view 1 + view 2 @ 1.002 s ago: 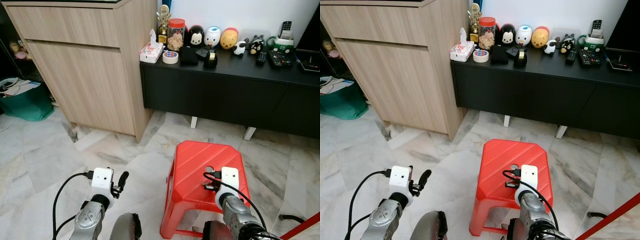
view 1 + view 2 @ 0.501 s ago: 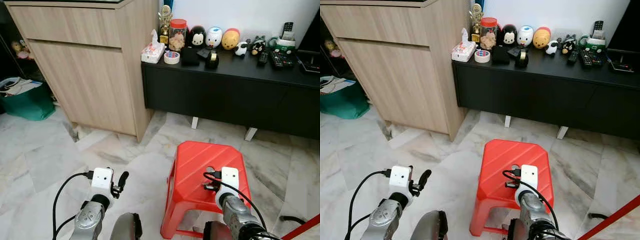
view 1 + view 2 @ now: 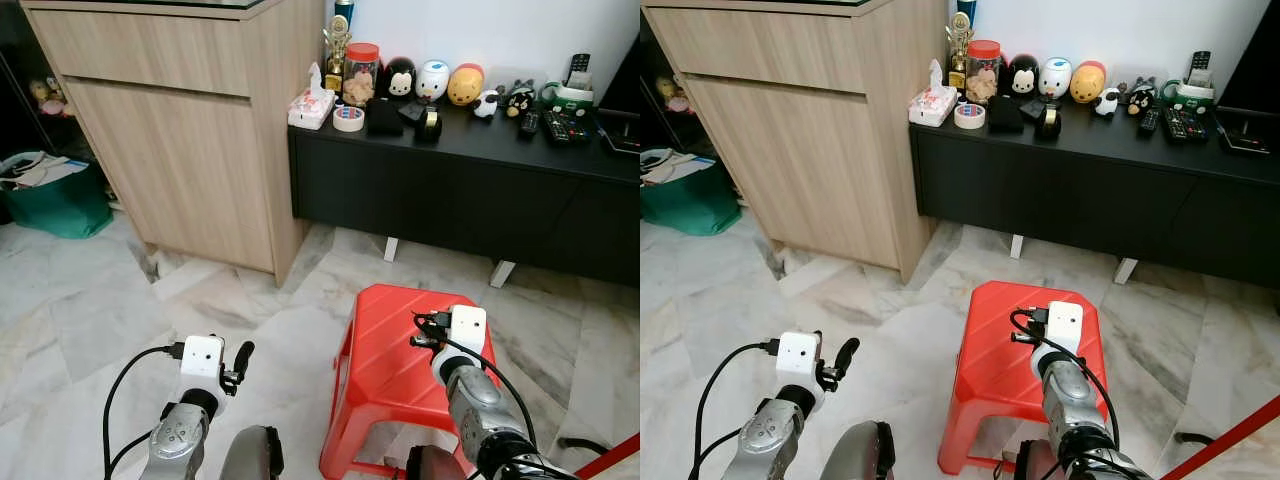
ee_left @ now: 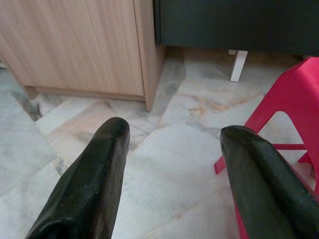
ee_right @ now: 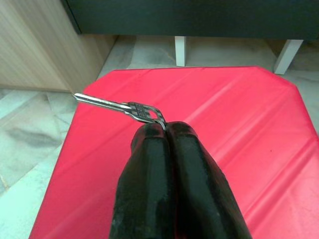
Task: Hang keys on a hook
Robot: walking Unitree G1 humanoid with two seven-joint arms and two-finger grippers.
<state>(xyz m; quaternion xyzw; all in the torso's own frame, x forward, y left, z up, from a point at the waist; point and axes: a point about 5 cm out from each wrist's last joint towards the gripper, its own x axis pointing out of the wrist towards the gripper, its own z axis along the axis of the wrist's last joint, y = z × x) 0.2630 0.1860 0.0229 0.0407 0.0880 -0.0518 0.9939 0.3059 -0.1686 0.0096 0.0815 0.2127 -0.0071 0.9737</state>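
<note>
A marble-tiled living room floor, with a wooden cabinet (image 3: 180, 150) and a low black worktop (image 3: 470, 180) ahead carrying jars and toy figures. The key (image 5: 119, 105) sits at the very tip of the right tool (image 5: 165, 130), whose fingers are clenched on its bow so the blade sticks out sideways beyond them. Directly beneath that tool is the red stool (image 5: 214, 144), and the black worktop stands well beyond it. The left tool (image 4: 172, 169) is released, fingers spread wide and holding nothing, low over the floor with the stool's leg off to one side of it.

I judge the main risk to be the thin pinch: only the edge of the bow is gripped, so a jolt while walking could twist the key or let it drop onto the stool or the tiles. No hook can be made out here, so the robot likely has to travel, lengthening that exposure.

Compared with a second ago, the right arm has risen and reached forward over the stool, and the camera has shifted a little; the left arm looks unchanged.
</note>
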